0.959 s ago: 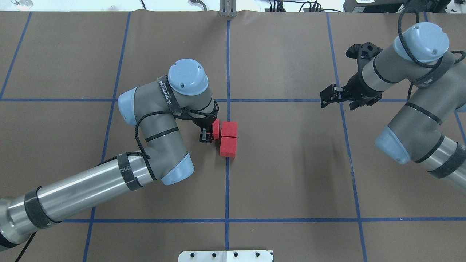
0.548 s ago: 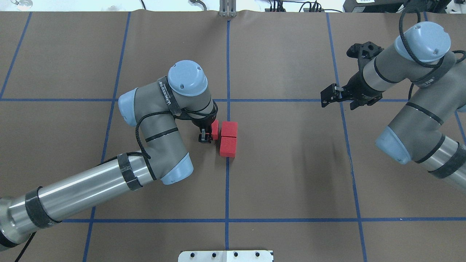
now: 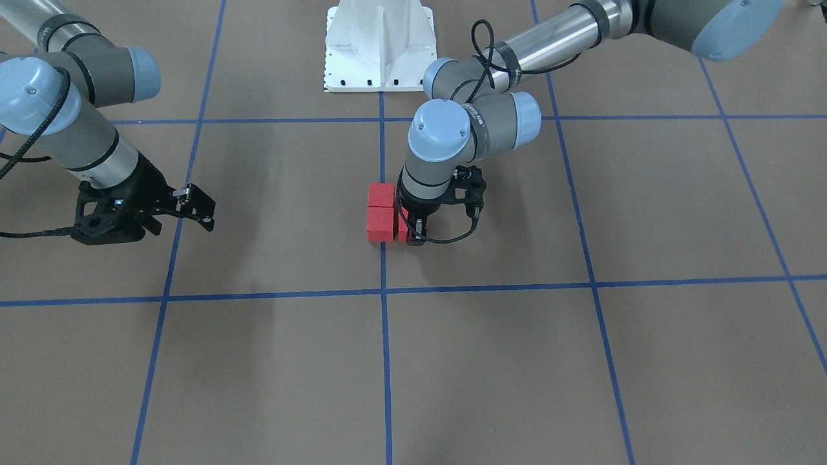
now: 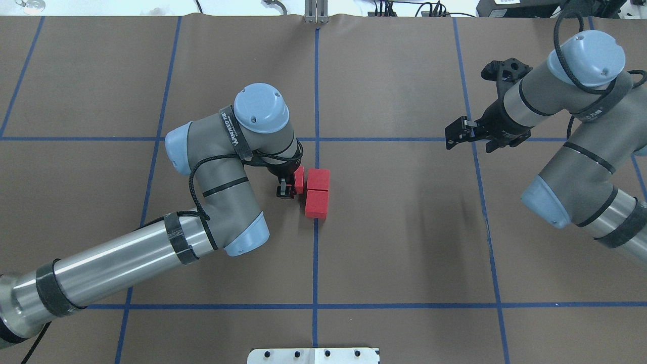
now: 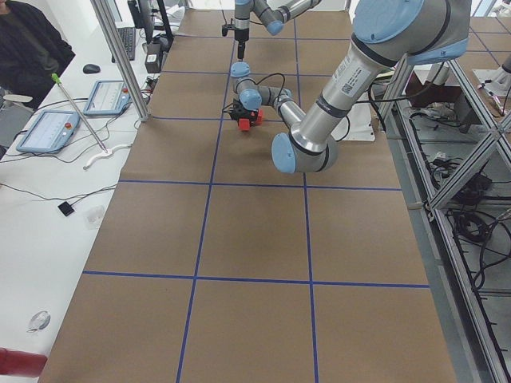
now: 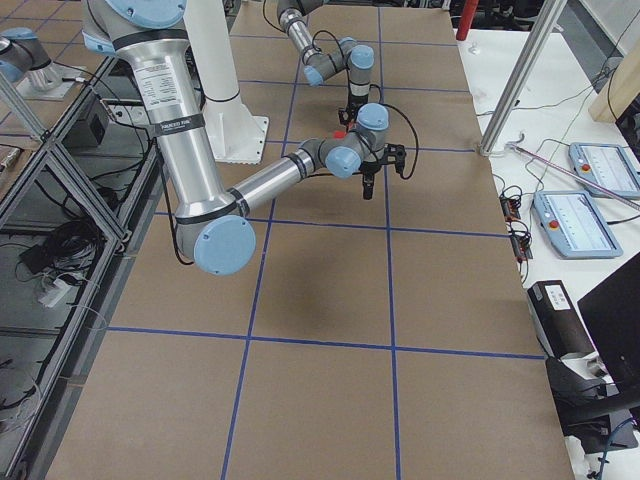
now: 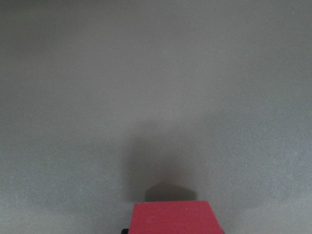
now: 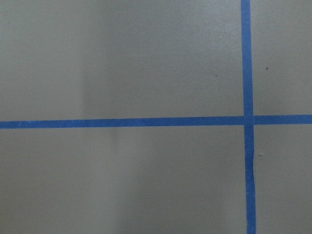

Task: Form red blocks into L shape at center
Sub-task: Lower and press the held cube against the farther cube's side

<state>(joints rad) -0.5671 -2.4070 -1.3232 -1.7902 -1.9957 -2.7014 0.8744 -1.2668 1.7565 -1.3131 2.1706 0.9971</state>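
Note:
Two red blocks (image 4: 318, 179) (image 4: 317, 203) lie touching, one behind the other, on the centre blue line; they also show in the front view (image 3: 381, 194) (image 3: 380, 225). My left gripper (image 4: 286, 191) points straight down, shut on the third red block (image 4: 299, 179), which is held low beside the far block of the pair. This block fills the bottom of the left wrist view (image 7: 170, 218). In the front view my left gripper (image 3: 413, 234) hides most of it. My right gripper (image 4: 455, 134) hovers open and empty far off to the right.
Brown paper with a blue tape grid (image 4: 316, 253) covers the table. The white robot base plate (image 3: 378, 45) sits at the near edge. Tablets lie beyond the far long side.

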